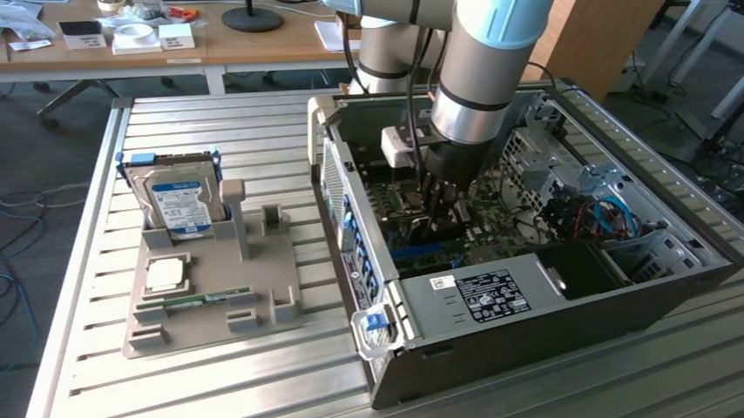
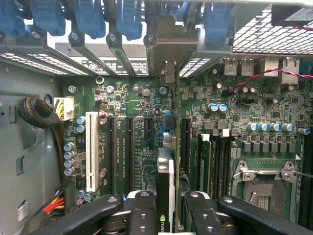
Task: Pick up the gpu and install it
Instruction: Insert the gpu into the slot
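Right, the arm (image 1: 489,61) is plunged deep into the open computer case (image 1: 546,344), and from across the room its thick wrist blocks nearly everything that matters. The hand (image 1: 445,209) is down there just above the motherboard, dark against dark, and I can't pick the card out beneath it at all. The case walls cut off the board's edges too.

The wrist view tells more. There's the gpu (image 2: 165,186), seen edge-on, a thin card standing upright and running away from the camera across the green motherboard (image 2: 142,105). Its near end is cut off at the frame's edge. Its bottom edge is hidden behind its own body, so whether it sits in a slot or hangs above one, I cannot tell. At the far end a metal bracket (image 2: 168,46) stands in line with it, among the blue latches (image 2: 88,17) at the case's rear openings.

Now the hand: narrow, the two black fingers (image 2: 142,213) pressed against either face of the card, clamping it between them. Nothing else touches them.

The long white slot (image 2: 91,152) lies well to one side of the card, the open processor socket (image 2: 266,188) well to the other.

Out on the table (image 1: 233,374), toward the exterior view's left, the grey holder (image 1: 267,322) carries the hard drive (image 1: 177,205) standing upright and the green memory stick (image 1: 195,301) lying low.
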